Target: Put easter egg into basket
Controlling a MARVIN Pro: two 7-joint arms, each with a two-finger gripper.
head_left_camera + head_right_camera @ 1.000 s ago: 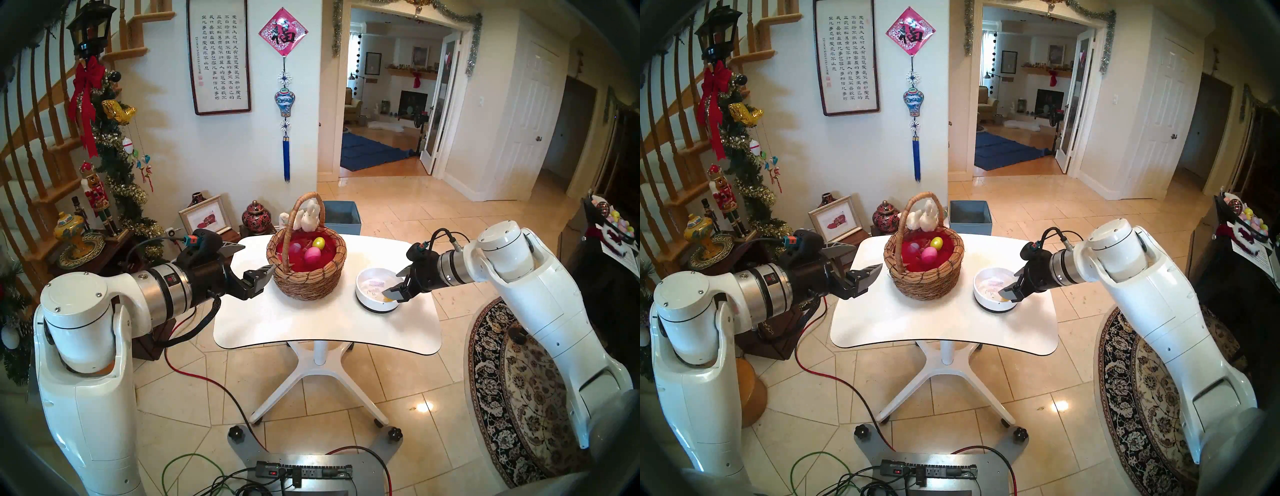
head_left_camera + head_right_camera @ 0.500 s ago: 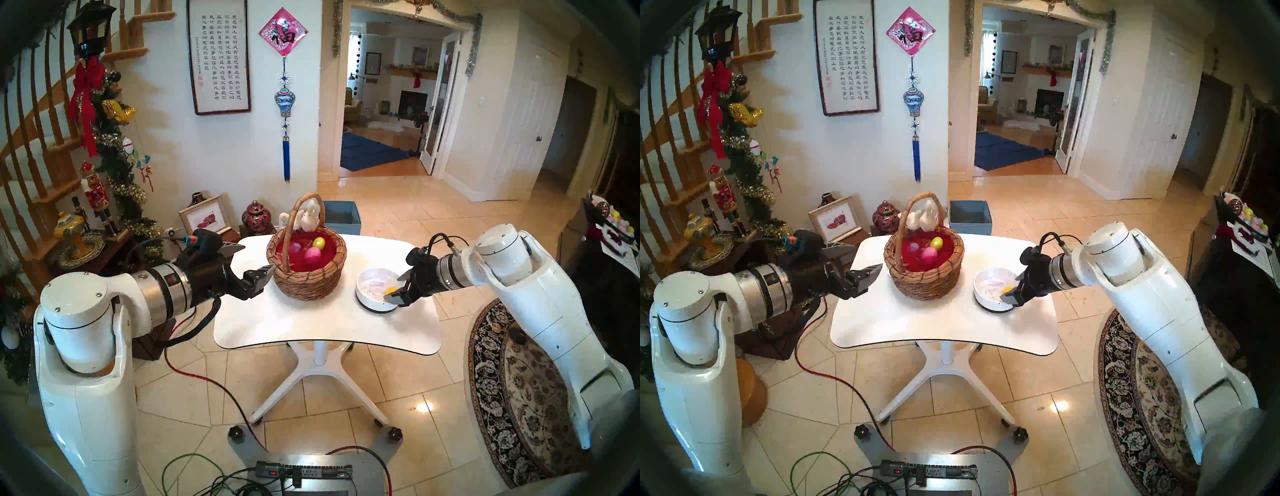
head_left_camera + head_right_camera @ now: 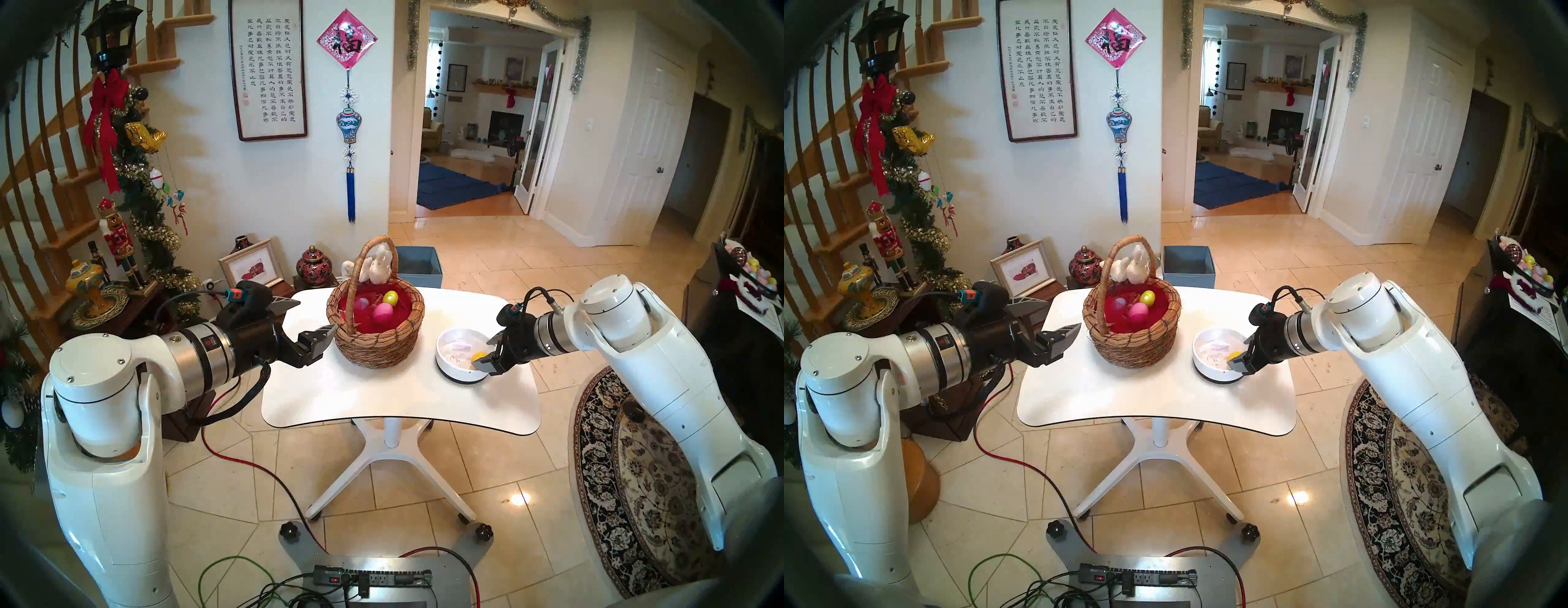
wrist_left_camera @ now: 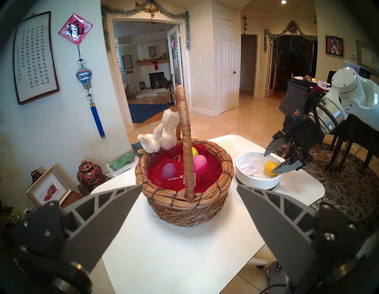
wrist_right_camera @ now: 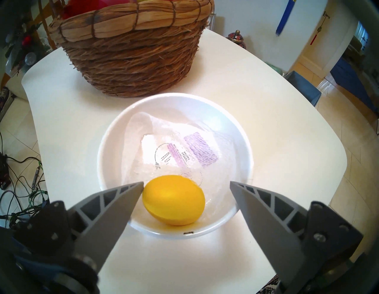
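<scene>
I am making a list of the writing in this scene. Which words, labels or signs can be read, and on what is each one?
"福": on the red diamond hanging on the wall.
Framed scroll: columns of Chinese calligraphy, too small to read reliably.
Plastic bag in the white bowl: purple print and a plug drawing, too blurred to read.
Basket tag: no readable text.

Both arms reach inward and level, the left tool (image 3: 306,323) and the downward-tilted right tool (image 3: 488,351) each with fingers spread apart.
</scene>
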